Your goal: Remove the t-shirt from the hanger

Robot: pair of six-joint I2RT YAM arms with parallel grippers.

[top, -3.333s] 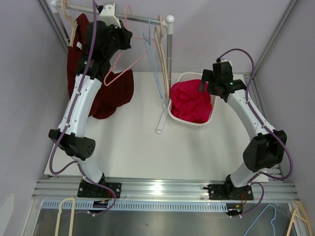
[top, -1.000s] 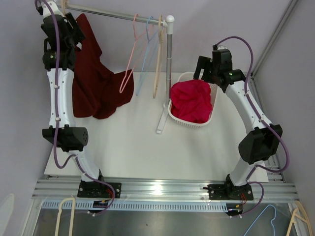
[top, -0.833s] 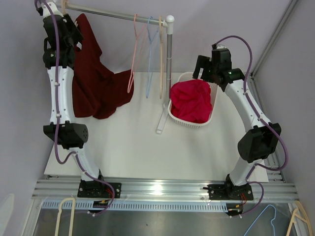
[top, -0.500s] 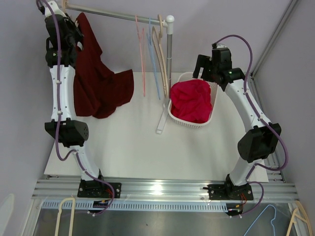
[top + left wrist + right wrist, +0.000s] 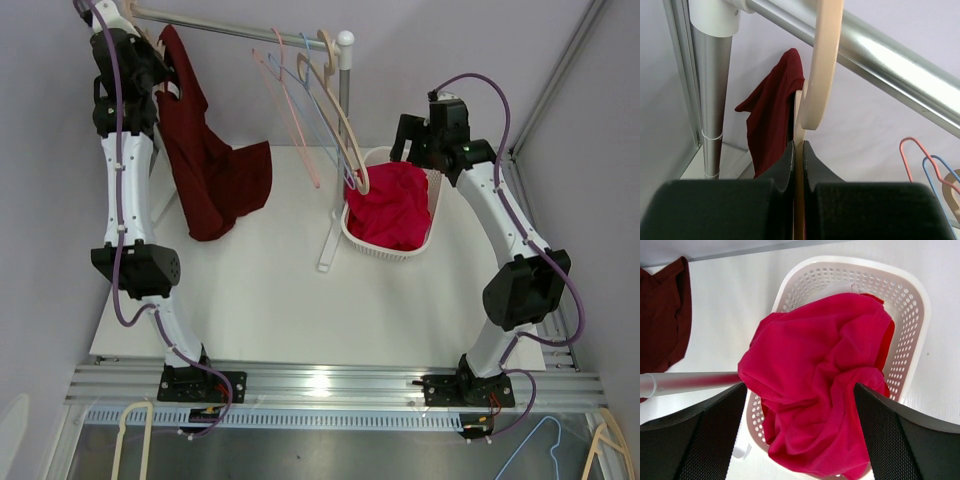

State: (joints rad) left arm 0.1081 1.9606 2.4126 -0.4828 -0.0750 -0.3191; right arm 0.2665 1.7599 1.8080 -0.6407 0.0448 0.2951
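A dark red t-shirt (image 5: 205,165) hangs from a beige hanger (image 5: 822,60) hooked on the metal rail (image 5: 240,32) at its far left end. The shirt also shows in the left wrist view (image 5: 772,115), behind the hanger. My left gripper (image 5: 150,72) is raised to the rail and is shut on the hanger's neck (image 5: 798,150). My right gripper (image 5: 412,135) is open and empty, hovering above the basket (image 5: 800,390).
Three empty hangers, pink (image 5: 290,110), blue (image 5: 320,110) and beige (image 5: 345,120), hang tilted at the rail's right end by the rack post (image 5: 343,90). A white basket (image 5: 365,240) holds a bright red cloth (image 5: 815,370). The post's foot (image 5: 328,245) lies on the table.
The empty hangers have swung right toward the basket. The dark red shirt hangs narrower, its left edge pulled in toward the right. My left gripper has moved to the rail's left end; the right gripper has barely moved.
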